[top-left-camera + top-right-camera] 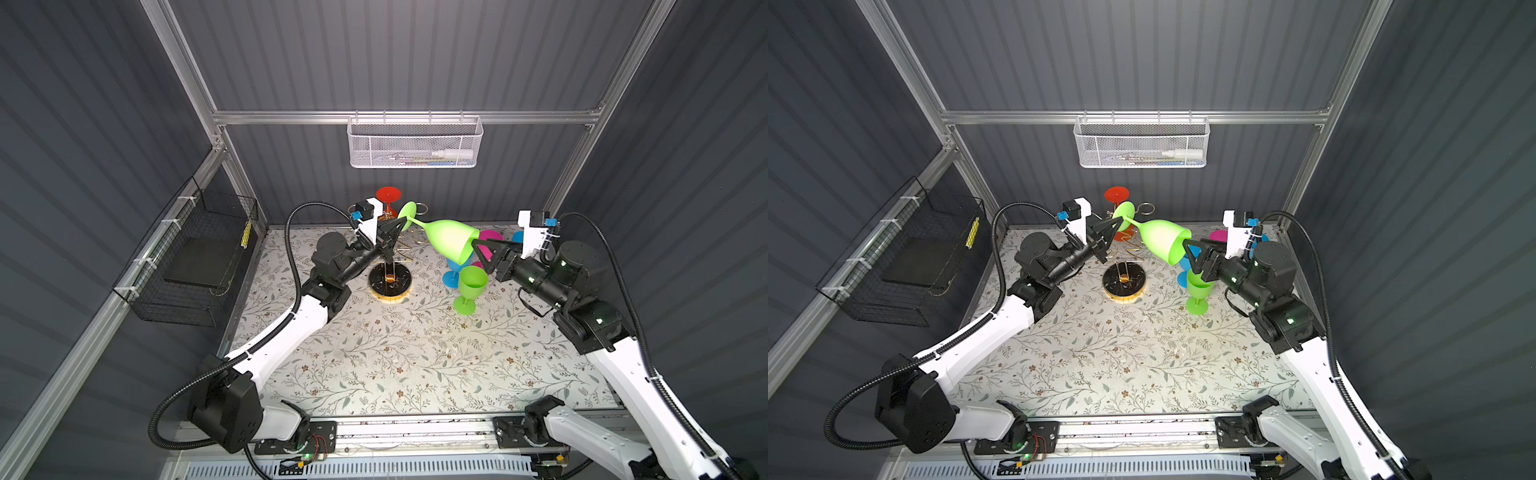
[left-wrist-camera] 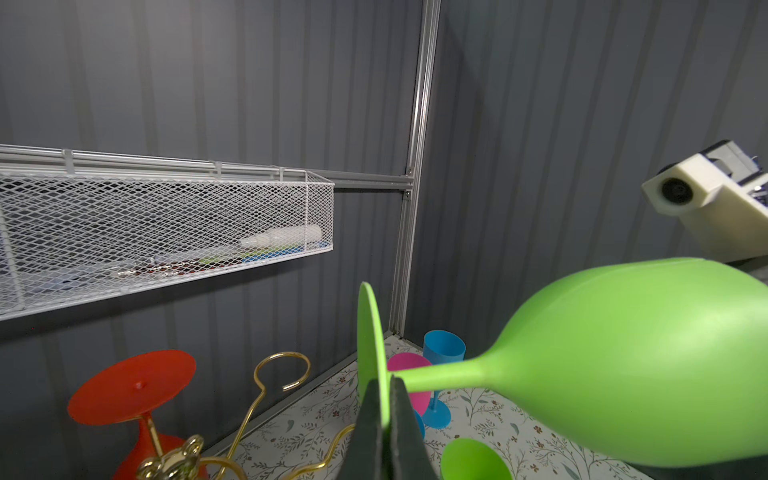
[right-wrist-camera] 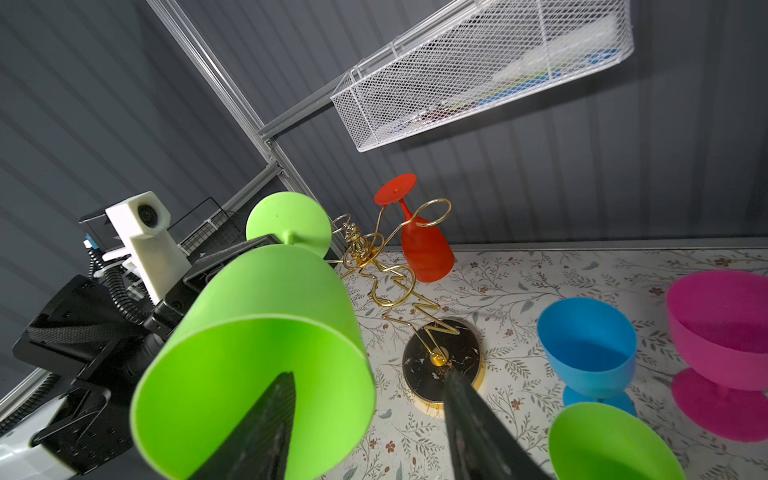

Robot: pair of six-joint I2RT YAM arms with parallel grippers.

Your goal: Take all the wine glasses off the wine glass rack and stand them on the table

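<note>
Two grippers are engaged in a handover. The glass (image 1: 449, 237) is held sideways beside the top of the rack (image 1: 390, 296), seemingly off it, its foot clamped by the left gripper (image 1: 402, 226). Jaws of the right gripper (image 1: 479, 254) are spread astride the bowl rim; closing them is called for next.

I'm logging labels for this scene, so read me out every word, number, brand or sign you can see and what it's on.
No text here can be read.
Yellow tag on the black wire basket: marks too small to read.
White tube in the white mesh basket: label blurred.
Green wine glass: no print shows.
</note>
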